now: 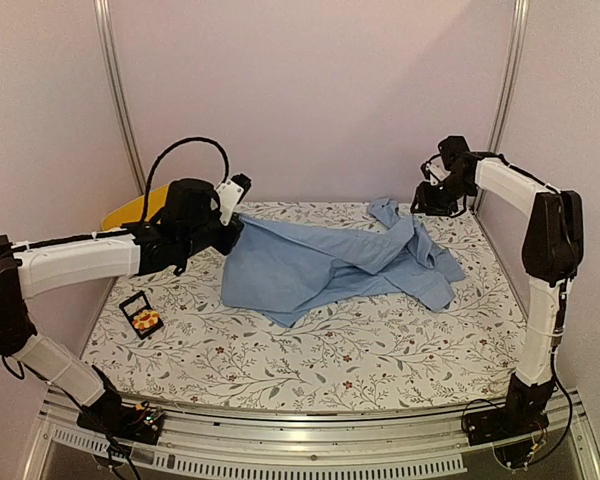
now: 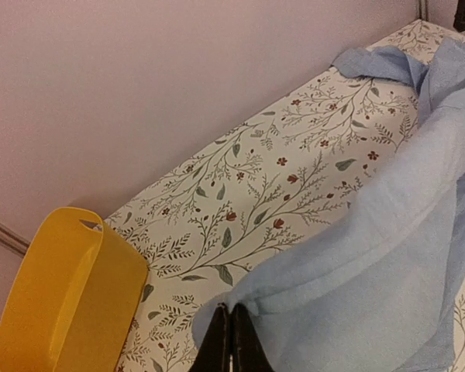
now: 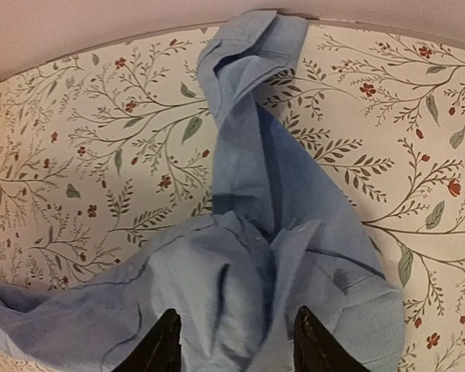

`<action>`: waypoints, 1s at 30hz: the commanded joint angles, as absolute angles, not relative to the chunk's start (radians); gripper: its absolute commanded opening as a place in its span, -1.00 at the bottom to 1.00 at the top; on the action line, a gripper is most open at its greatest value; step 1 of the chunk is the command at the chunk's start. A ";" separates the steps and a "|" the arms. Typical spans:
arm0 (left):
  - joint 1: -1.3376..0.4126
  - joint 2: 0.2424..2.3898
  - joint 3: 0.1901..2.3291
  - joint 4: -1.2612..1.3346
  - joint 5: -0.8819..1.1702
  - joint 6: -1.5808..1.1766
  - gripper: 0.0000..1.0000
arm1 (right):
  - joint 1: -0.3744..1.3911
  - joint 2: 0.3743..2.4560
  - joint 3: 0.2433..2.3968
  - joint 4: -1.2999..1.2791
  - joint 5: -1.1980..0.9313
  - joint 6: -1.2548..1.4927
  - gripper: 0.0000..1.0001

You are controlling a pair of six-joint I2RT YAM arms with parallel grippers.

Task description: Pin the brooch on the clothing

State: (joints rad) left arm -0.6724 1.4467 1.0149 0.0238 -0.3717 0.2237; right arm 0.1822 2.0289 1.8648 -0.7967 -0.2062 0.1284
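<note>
The light blue shirt (image 1: 330, 262) lies crumpled across the middle of the floral table. My left gripper (image 1: 236, 222) is shut on the shirt's left edge (image 2: 240, 306) and holds it pinched between its closed fingers. My right gripper (image 1: 427, 198) hangs open above the shirt's right end; in the right wrist view its fingertips (image 3: 164, 333) stand wide apart over the bunched cloth (image 3: 248, 263). The orange-yellow brooch (image 1: 146, 320) sits in a small black box (image 1: 140, 312) near the table's left front, away from both grippers.
A yellow plastic basin (image 1: 135, 208) stands at the back left, behind my left arm, and shows in the left wrist view (image 2: 62, 294). Pink walls close the back and sides. The floral tablecloth (image 1: 380, 350) covers the table.
</note>
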 commanded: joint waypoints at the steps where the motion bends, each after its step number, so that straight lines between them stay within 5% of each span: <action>1: -0.633 1.492 1.047 -0.048 -0.369 0.142 -1.00 | 0.120 2.159 2.004 -0.798 -0.086 0.104 0.10; 6: -0.622 1.509 1.040 -0.046 -0.370 0.135 -1.00 | 0.120 2.084 1.907 -0.786 -0.009 0.092 0.27; 13: -0.613 1.527 1.059 -0.059 -0.388 0.146 -1.00 | 0.253 1.767 1.432 -0.594 0.034 0.094 -0.10; 17: -0.608 1.530 1.062 -0.051 -0.382 0.153 -1.00 | 0.316 1.636 1.259 -0.461 -0.166 0.156 -0.27; 23: -0.607 1.529 1.063 -0.053 -0.380 0.152 -1.00 | 0.319 1.764 1.235 -0.326 -0.273 0.327 -0.53; 30: -0.607 1.514 1.040 -0.045 -0.376 0.156 -1.00 | 0.296 2.006 1.438 -0.336 -0.114 0.349 -0.60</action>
State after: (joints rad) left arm -0.6182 1.5249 1.0351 -0.0486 -0.3771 0.1528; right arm 0.3126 1.9297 1.3380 -0.3767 -0.2008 0.3096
